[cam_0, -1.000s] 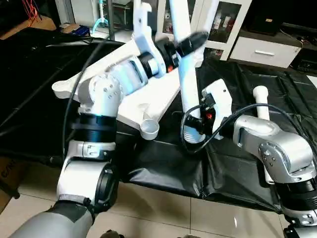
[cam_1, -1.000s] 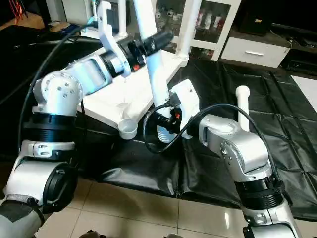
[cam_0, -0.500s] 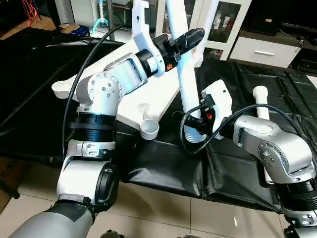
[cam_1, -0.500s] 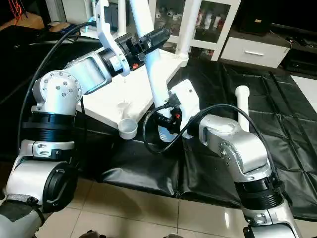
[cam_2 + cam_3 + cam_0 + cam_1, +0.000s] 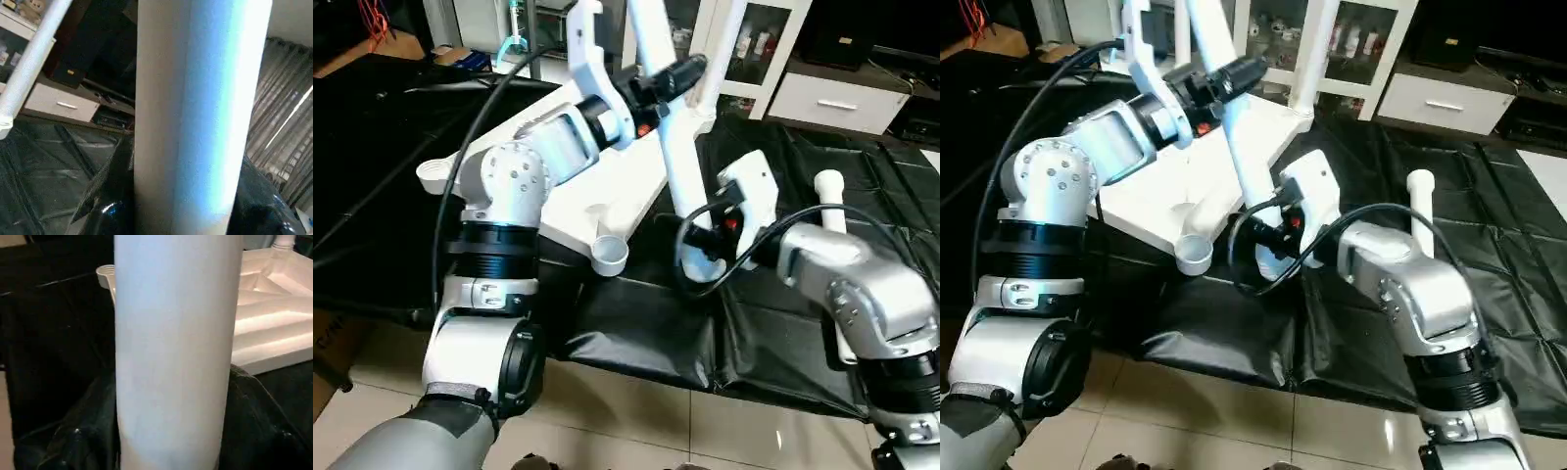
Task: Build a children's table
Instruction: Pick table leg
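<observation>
The children's table lies upside down as a white tabletop (image 5: 563,201) on a black sheet, with a round corner socket (image 5: 610,256) at its near edge. A long white table leg (image 5: 675,157) leans between my two arms, top tilted left, its flared end just right of that socket. My left gripper (image 5: 671,78) is shut on the leg's upper part; black fingers (image 5: 110,196) press both sides of the tube. Down by the flared end, my right gripper (image 5: 705,240) holds the same leg, fingers (image 5: 88,431) flanking it.
A second leg (image 5: 829,201) lies on the black sheet (image 5: 646,323) behind my right forearm. Another leg (image 5: 722,39) stands upright at the tabletop's far corner. A white glass-door cabinet (image 5: 759,44) and a white drawer unit (image 5: 832,98) stand behind. Tiled floor lies in front.
My left gripper has closed onto the upper leg. The leg has tilted, top going left and lower end going right and slightly up with my right gripper.
</observation>
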Robot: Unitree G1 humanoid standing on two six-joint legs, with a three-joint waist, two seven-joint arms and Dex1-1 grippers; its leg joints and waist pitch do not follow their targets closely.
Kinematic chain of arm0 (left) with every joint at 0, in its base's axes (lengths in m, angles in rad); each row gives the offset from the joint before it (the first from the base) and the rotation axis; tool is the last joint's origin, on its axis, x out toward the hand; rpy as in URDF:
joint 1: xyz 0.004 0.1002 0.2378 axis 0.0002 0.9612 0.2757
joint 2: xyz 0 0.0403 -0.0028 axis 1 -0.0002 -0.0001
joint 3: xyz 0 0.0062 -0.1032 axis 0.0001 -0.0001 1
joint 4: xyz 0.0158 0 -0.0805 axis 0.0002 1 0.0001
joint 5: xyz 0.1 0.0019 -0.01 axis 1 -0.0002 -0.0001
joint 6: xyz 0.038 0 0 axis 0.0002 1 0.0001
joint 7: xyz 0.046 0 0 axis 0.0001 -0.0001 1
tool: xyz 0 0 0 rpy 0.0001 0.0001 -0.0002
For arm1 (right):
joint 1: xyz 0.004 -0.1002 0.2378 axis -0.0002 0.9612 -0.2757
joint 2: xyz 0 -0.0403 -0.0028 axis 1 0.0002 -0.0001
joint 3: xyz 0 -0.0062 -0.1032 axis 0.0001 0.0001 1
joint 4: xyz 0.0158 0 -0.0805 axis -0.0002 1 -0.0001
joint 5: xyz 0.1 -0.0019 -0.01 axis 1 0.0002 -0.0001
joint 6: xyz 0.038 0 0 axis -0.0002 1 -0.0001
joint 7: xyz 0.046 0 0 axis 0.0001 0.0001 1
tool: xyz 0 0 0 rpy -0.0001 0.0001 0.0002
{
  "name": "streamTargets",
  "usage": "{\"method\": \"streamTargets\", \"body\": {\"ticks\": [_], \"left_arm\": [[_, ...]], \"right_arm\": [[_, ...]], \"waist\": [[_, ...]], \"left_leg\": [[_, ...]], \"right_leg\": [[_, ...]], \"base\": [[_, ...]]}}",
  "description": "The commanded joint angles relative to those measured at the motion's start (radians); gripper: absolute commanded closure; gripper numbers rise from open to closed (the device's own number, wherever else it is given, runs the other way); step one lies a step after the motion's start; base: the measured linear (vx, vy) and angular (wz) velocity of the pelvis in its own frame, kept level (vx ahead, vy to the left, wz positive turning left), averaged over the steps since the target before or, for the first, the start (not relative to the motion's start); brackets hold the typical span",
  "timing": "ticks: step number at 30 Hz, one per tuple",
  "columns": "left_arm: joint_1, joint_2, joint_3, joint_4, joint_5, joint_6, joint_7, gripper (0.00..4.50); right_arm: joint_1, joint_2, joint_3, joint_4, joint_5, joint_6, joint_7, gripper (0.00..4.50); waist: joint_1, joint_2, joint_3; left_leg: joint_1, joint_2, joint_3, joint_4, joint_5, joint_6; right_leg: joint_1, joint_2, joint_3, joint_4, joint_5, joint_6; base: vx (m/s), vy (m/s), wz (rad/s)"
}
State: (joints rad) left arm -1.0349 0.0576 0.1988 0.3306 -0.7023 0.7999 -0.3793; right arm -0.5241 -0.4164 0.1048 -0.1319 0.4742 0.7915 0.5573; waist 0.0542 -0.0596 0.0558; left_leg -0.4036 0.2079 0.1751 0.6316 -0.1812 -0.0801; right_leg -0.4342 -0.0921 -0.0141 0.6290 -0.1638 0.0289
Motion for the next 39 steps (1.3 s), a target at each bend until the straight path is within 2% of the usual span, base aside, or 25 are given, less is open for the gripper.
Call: {"method": "streamTargets", "body": {"ticks": [1,6,10,13,14,18,32,39], "left_arm": [[-0.024,-0.007,-0.013,-0.005,0.0,0.005,-0.006,2.78],[-0.022,-0.013,-0.025,-0.01,0.004,0.007,-0.015,2.78],[-0.016,-0.011,-0.033,-0.018,0.009,0.009,-0.021,2.78],[-0.012,-0.007,-0.037,-0.023,0.012,0.013,-0.026,2.78],[-0.011,-0.005,-0.038,-0.025,0.011,0.015,-0.028,2.78],[-0.004,0.001,-0.051,-0.039,0.011,0.025,-0.042,2.78],[0.026,0.009,-0.109,-0.092,0.005,0.069,-0.1,2.78],[0.028,0.019,-0.115,-0.091,0.015,0.067,-0.115,2.78]], "right_arm": [[-0.022,-0.02,-0.029,0.012,0.017,-0.007,0.026,1.41],[-0.054,-0.071,-0.02,0.034,0.025,0.002,0.12,1.3],[-0.075,-0.122,-0.005,0.048,0.04,0.046,0.183,1.3],[-0.085,-0.147,0.004,0.059,0.043,0.07,0.217,1.3],[-0.086,-0.15,0.005,0.062,0.045,0.076,0.222,1.3],[-0.097,-0.159,0.009,0.082,0.049,0.096,0.244,1.3],[-0.117,-0.147,0.01,0.112,0.047,0.106,0.272,1.3],[-0.121,-0.161,0.017,0.111,0.044,0.111,0.294,1.3]], "waist": [[-0.003,0.001,-0.075],[-0.002,-0.003,-0.076],[-0.001,-0.008,-0.077],[0.0,-0.007,-0.076],[0.0,-0.012,-0.076],[0.002,-0.007,-0.077],[0.004,-0.006,-0.078],[0.003,-0.005,-0.077]], "left_leg": [[0.023,-0.001,0.01,-0.077,-0.155,-0.018],[0.023,-0.001,0.011,-0.075,-0.15,-0.006],[0.023,-0.001,0.012,-0.073,-0.138,0.008],[0.023,0.0,0.012,-0.072,-0.134,0.011],[0.022,0.0,0.013,-0.072,-0.134,0.013],[0.022,0.001,0.012,-0.072,-0.122,0.013],[0.023,0.001,0.013,-0.071,-0.119,0.014],[0.024,0.001,0.012,-0.072,-0.13,0.008]], "right_leg": [[0.064,-0.011,0.01,-0.068,-0.119,-0.188],[0.065,-0.012,0.01,-0.069,-0.132,-0.19],[0.065,-0.012,0.01,-0.068,-0.123,-0.201],[0.065,-0.013,0.01,-0.068,-0.13,-0.206],[0.065,-0.013,0.01,-0.069,-0.134,-0.206],[0.065,-0.014,0.009,-0.066,-0.127,-0.214],[0.064,-0.014,0.009,-0.065,-0.112,-0.229],[0.065,-0.014,0.009,-0.066,-0.129,-0.22]], "base": [[0.0,0.0,0.0],[0.0,0.0,0.0],[0.0,0.0,0.0],[0.0,0.0,0.0],[0.0,0.0,0.0],[0.0,0.0,0.0],[0.0,0.0,0.0],[0.0,0.0,0.0]]}}
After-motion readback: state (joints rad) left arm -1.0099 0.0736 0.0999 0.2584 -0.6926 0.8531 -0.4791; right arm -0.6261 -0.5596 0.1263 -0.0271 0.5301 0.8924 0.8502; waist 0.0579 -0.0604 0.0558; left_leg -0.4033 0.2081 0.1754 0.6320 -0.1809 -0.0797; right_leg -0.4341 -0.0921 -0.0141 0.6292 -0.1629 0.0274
